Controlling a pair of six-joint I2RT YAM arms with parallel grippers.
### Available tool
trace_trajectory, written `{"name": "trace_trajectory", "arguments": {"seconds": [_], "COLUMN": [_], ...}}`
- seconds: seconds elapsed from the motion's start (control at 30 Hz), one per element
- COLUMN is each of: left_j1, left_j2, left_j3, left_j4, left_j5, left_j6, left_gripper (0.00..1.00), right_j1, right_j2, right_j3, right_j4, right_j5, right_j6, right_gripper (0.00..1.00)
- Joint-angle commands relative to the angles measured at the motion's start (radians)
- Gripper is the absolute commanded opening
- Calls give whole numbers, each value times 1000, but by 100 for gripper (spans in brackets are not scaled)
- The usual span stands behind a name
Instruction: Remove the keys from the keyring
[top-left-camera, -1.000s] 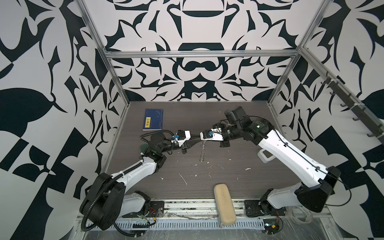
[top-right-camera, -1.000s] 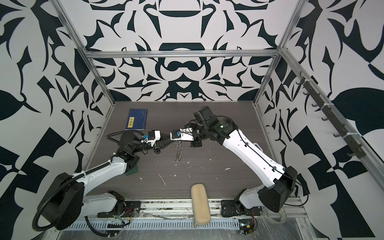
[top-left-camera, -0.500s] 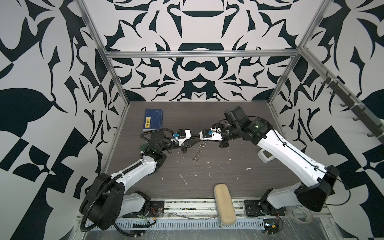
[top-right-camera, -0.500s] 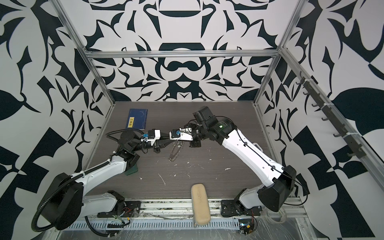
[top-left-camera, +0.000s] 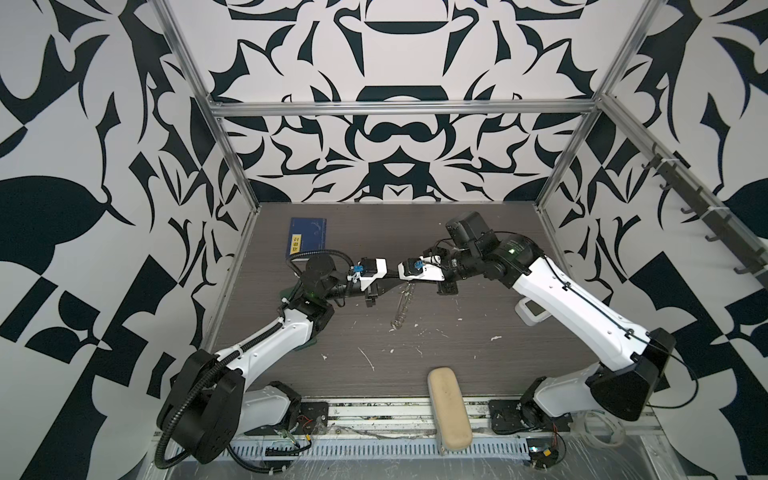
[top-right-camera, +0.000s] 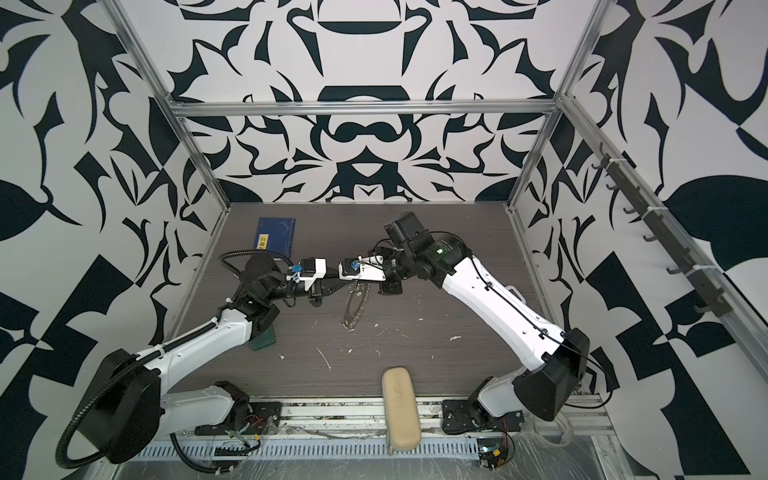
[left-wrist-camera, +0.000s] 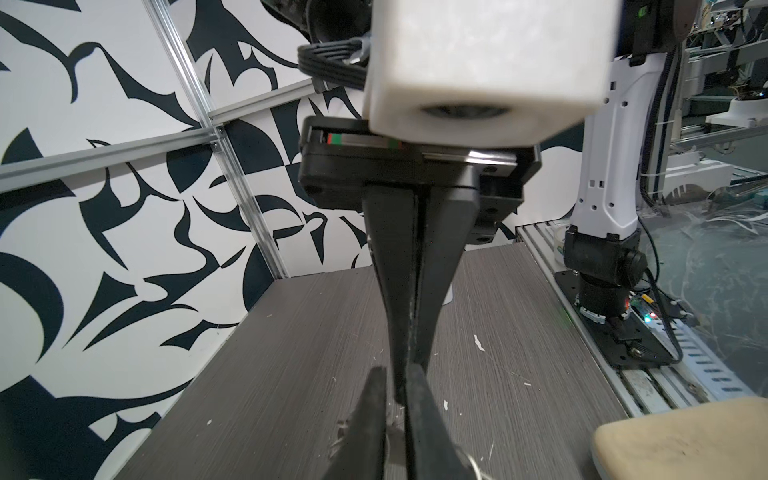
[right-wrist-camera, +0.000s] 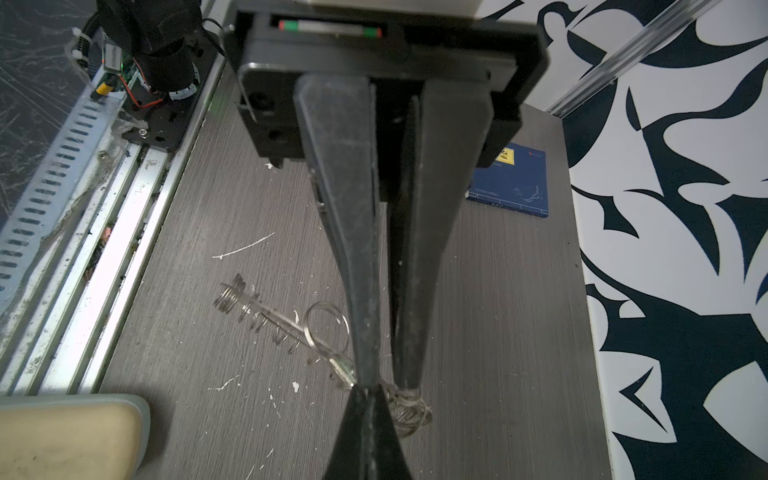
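Both arms meet above the middle of the desk (top-left-camera: 457, 353), their jaws tip to tip.

Right gripper (right-wrist-camera: 384, 380): jaws closed to a point. The keyring (right-wrist-camera: 266, 318) runs up to that point and appears pinched there. A knot of small silver rings bunches just beside the tips.

Left gripper (left-wrist-camera: 397, 374): jaws narrow, with the right gripper's tips reaching into the slit between them. A strip of grey metal shows in the slit. Whether the jaws pinch it cannot be told.

Keyring: in both top views it hangs edge-on from the meeting point, tilted down toward the near left. Its lower end hangs in the air, well above the desk. The right wrist view shows the hoop fringed with small wire pieces, with one larger plain ring near the jaws.

Other items: a blue book (top-left-camera: 307, 235) lies far left, and a beige case (top-left-camera: 449, 409) lies at the near edge. Both are well apart from the keyring.
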Motion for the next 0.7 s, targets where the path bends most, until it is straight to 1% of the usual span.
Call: {"name": "trace_trajectory", "arguments": {"seconds": [0.0,0.2,0.33,0.37,0.43,0.47,0.57,0.63,0.67], "left_j1": [-7,-7,-7,-7,-7,-7,-7,-7,-7], "left_j2": [-18,-33,-40,-39,-38,-39,-36,-36,-34], "left_j3": [13,11,10,11,14,16,14,10,4], "left_j4": [-74,-120,-131,-135,-140,-140,-116,-76,-50], "left_j5": [11,7,-3,-4,-4,-4,-13,-10,-9], "left_j6": [27,50,55,56,59,60,58,41,27], "left_gripper": [13,14,16,14,3,0,0,0,0], "right_j1": [6,6,6,6,6,6,6,6,5], "right_j2": [-13,-13,-11,-12,-11,-12,-11,-26,-42], "right_j3": [59,60,65,65,65,64,62,41,15], "right_j4": [54,59,53,52,51,51,51,94,128], "right_j5": [-37,-36,-34,-36,-41,-43,-48,-81,-84], "right_j6": [7,12,13,13,13,12,16,52,67], "right_gripper": [0,0,0,0,0,0,0,0,3]}}
